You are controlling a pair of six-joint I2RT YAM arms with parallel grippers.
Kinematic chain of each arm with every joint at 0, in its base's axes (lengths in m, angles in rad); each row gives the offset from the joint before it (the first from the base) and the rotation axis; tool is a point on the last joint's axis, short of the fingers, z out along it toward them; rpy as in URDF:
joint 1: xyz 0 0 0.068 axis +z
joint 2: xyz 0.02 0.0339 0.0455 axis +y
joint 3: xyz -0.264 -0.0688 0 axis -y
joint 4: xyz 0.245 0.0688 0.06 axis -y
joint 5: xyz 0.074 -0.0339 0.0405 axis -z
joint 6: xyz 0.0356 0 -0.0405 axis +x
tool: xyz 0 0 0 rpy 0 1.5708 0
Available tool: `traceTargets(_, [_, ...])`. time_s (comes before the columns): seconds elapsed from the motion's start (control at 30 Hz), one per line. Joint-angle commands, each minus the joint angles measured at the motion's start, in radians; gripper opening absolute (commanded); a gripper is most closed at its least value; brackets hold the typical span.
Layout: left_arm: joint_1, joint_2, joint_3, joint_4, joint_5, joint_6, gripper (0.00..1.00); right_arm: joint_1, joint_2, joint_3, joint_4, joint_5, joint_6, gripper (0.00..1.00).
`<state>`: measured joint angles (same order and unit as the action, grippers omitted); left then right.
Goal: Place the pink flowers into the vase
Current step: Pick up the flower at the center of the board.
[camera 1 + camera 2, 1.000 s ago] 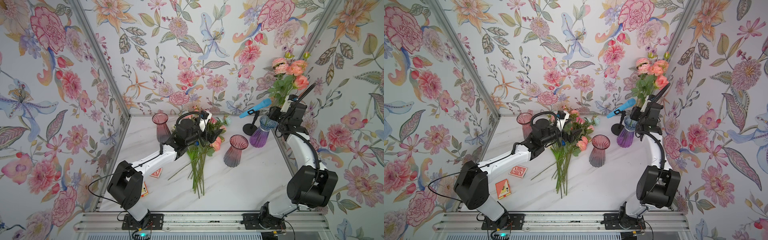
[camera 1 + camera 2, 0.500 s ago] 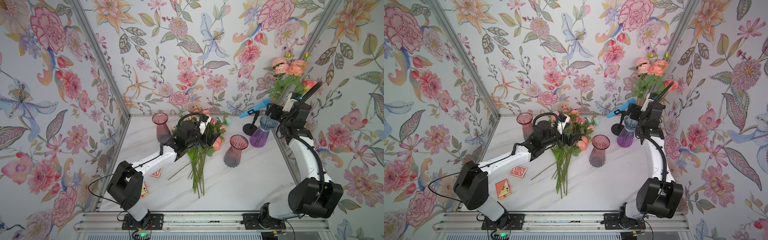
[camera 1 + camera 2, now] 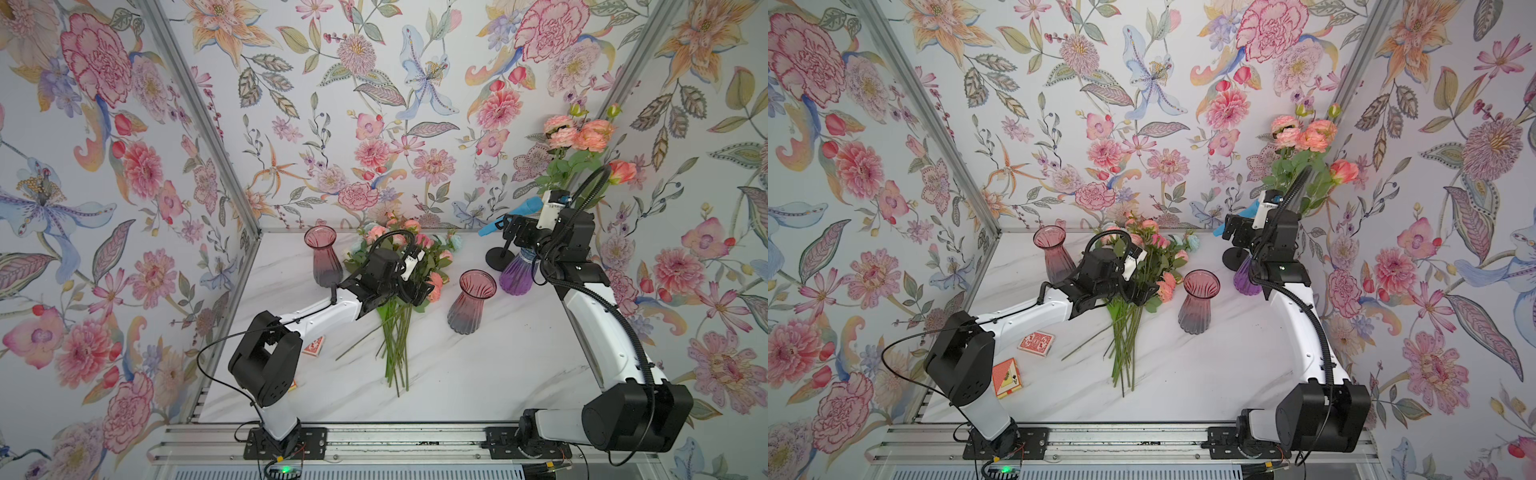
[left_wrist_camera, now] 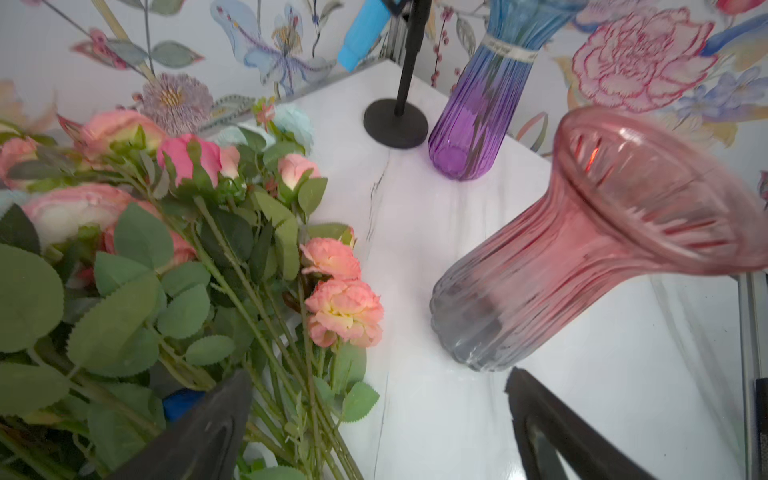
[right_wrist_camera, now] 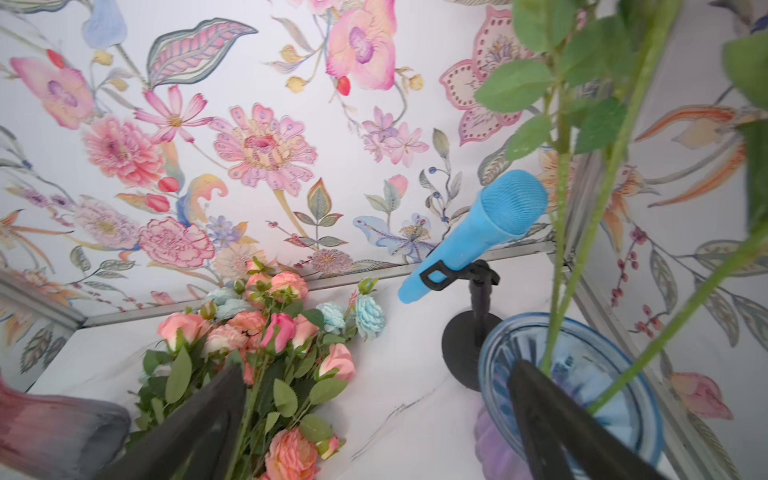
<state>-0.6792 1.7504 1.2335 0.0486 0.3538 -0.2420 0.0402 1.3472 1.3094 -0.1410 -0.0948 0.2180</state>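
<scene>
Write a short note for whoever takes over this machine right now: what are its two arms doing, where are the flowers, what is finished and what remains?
Left gripper: fingers open, holding nothing, low over the bunch of pink flowers lying on the table.
Right gripper: fingers open, holding nothing, close by the rim of the purple vase.
Done: some tall pink stems stand in the purple vase.
Left: the pink flowers in the bunch on the table. It is mixed with pale blue blooms, which should stay out.
</scene>
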Motion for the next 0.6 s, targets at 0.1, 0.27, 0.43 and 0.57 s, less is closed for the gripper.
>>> traceTargets(0.1, [-0.008, 0.084, 0.071, -0.08, -0.052, -0.003, 0.87, 0.096, -0.054, -0.04, -0.03, -0.029, -0.011, 0.99])
traceTargets(0.27, [-0.008, 0.174, 0.136, -0.105, -0.073, -0.02, 0.75, 0.124, -0.079, -0.066, -0.031, -0.035, -0.002, 0.99])
traceTargets(0.43, [-0.001, 0.256, 0.214, -0.149, -0.094, -0.027, 0.64, 0.127, -0.099, -0.097, -0.03, -0.037, 0.0, 0.99])
traceTargets(0.57, [0.008, 0.301, 0.264, -0.171, -0.091, -0.041, 0.56, 0.127, -0.108, -0.115, -0.03, -0.039, 0.001, 0.99])
